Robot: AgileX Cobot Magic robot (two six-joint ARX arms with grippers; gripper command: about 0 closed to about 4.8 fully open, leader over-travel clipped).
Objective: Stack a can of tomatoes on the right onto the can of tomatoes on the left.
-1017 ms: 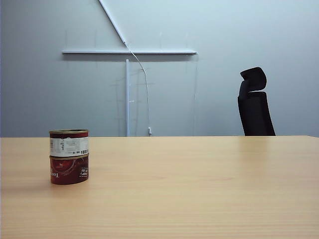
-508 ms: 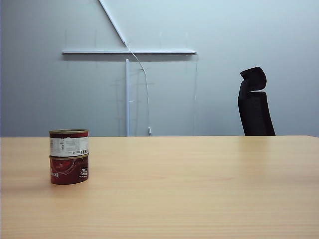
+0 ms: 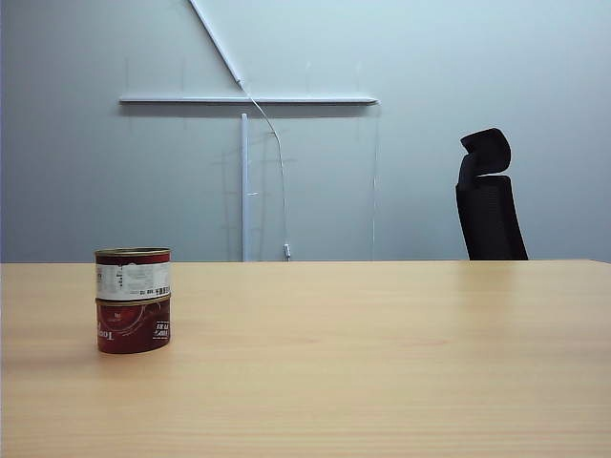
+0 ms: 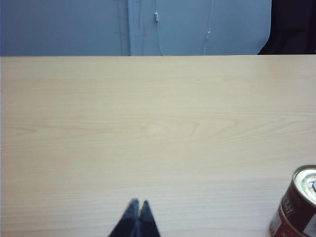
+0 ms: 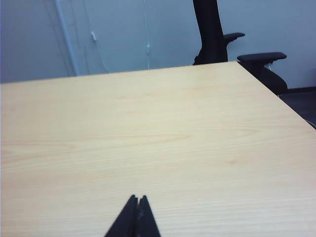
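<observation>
Our left pincer [image 4: 138, 205] is clenched, its two dark tips pressed together with nothing between them, and it hangs over bare desk [image 4: 158, 128] well apart from the stacked cans, which show only at the edge of its wrist view. Our right pincer [image 5: 138, 200] is clenched and empty too, tips meeting above an open stretch of desk, with the black chair [image 5: 212, 29] standing beyond the desk's far edge. Neither pincer appears in the exterior view, so we judge both arms are drawn back clear of the stack, leaving it alone so that nothing can nudge it.

Taking the stack as our landmark: the upper can [image 3: 133, 275], with its white label band, sits squarely on the lower can [image 3: 133, 325], the red one, their sides lined up and the pair upright. Resting flush, rim on rim, is why the top one looks steady without any grip. The stack stands toward the left of the desk in the exterior view; the desk to the right of it is bare wood, and the chair stands far off to the stack's right, behind the desk.

We judge the stacking done.
</observation>
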